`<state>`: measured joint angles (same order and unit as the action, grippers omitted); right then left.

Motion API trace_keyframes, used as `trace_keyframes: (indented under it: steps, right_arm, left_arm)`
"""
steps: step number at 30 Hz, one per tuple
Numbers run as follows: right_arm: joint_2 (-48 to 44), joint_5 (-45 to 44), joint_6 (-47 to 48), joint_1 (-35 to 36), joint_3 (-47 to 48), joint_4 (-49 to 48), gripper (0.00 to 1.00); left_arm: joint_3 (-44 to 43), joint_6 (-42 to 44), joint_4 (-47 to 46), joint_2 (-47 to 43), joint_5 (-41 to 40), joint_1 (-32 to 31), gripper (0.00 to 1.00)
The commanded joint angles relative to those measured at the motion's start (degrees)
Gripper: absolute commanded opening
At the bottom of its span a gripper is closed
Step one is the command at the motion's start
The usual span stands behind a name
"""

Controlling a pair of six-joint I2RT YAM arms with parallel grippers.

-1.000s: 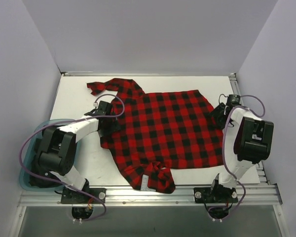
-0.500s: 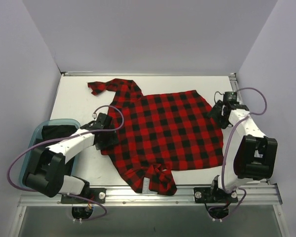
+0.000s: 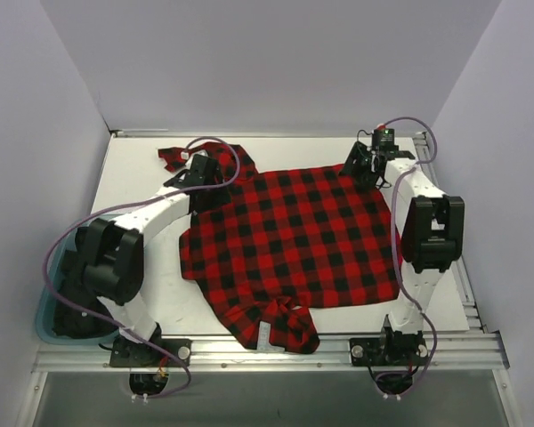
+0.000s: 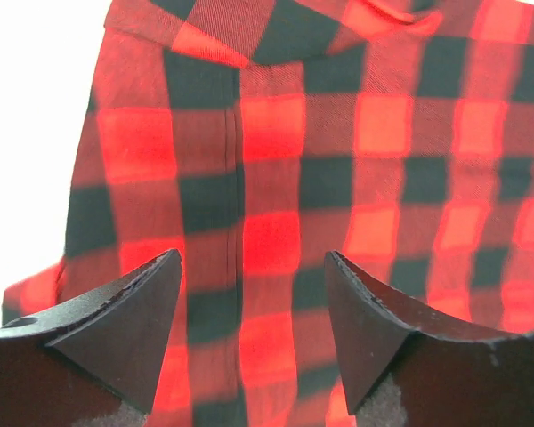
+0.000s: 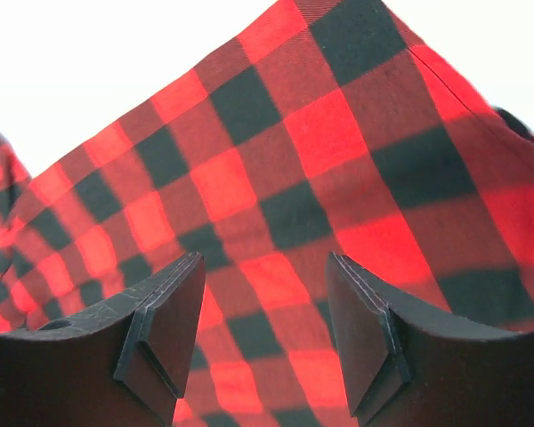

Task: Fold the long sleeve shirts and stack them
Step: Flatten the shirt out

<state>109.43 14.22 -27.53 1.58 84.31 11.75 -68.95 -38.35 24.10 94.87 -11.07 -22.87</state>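
- The red-and-black checked flannel shirt (image 3: pixel 294 240) is spread flat at mid-frame.
- The left gripper (image 4: pixel 252 256) is held with fingers apart over its upper-left edge — nothing clasped.
- The right gripper (image 5: pixel 265 258) is likewise parted over its upper-right corner.

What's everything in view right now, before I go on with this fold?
flannel shirt: one, red-and-black check, spread over the table's middle, a sleeve trailing to the far left, cloth bunched at the near edge
table: one, white, under the shirt
bin: one, teal, at the near left, partly behind the arm
rail: one, silver, along the near edge
left arm: one, white and black, reaching to the shirt's far left
right arm: one, white and black, reaching to the shirt's far right corner
left pincer: one, black, open over the shirt
right pincer: one, black, open over the shirt
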Motion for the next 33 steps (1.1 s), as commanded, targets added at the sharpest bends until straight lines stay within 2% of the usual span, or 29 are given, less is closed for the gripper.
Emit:
trace_keyframes:
  steps: [1, 9, 16, 21, 23, 26, 27, 30, 32, 33]
  right_arm:
    - [6.6, 2.7, -2.4, -0.1, 4.5, 0.1, 0.57]
    - [14.6, 3.6, -6.1, -3.1, 6.4, -0.5, 0.56]
    - [19.9, 4.9, -11.1, -9.0, 8.7, 1.3, 0.56]
    - [18.6, 4.9, -8.8, -10.4, 13.8, 3.5, 0.57]
    - [14.3, 3.3, -7.5, -10.0, 13.8, 4.2, 0.57]
    - [5.8, 0.1, -4.2, -8.7, 10.9, 5.3, 0.58]
    - [3.3, -0.7, -3.5, -8.2, 7.6, 5.4, 0.59]
    - [-6.8, -3.3, -1.7, -4.8, 0.8, 6.3, 0.59]
    - [-14.1, -5.1, -1.6, -2.0, -7.0, 7.1, 0.59]
    - [-16.7, -5.8, -1.7, 0.5, -10.2, 7.4, 0.59]
  left_arm:
    - [-4.5, 0.3, -2.7, 8.4, 0.0, 1.5, 0.73]
    - [-9.4, 1.2, -4.4, 19.8, 1.0, 4.4, 0.69]
    - [-21.2, 3.7, -0.6, 30.9, 4.2, 7.5, 0.69]
    - [-31.9, 6.4, -0.3, 34.2, 7.9, 8.7, 0.7]
    - [-33.5, 8.7, -0.5, 32.7, 8.2, 8.4, 0.71]
    - [-32.5, 10.5, -1.1, 25.9, 7.9, 7.6, 0.76]
    - [-31.1, 10.5, -1.5, 20.9, 7.7, 7.2, 0.77]
    - [-23.4, 9.1, -0.9, 10.0, 5.6, 4.9, 0.85]
    - [-15.6, 5.8, 1.6, 4.5, 4.7, 2.1, 0.88]
    - [-12.0, 5.0, 2.3, -1.0, 4.2, 0.6, 0.89]
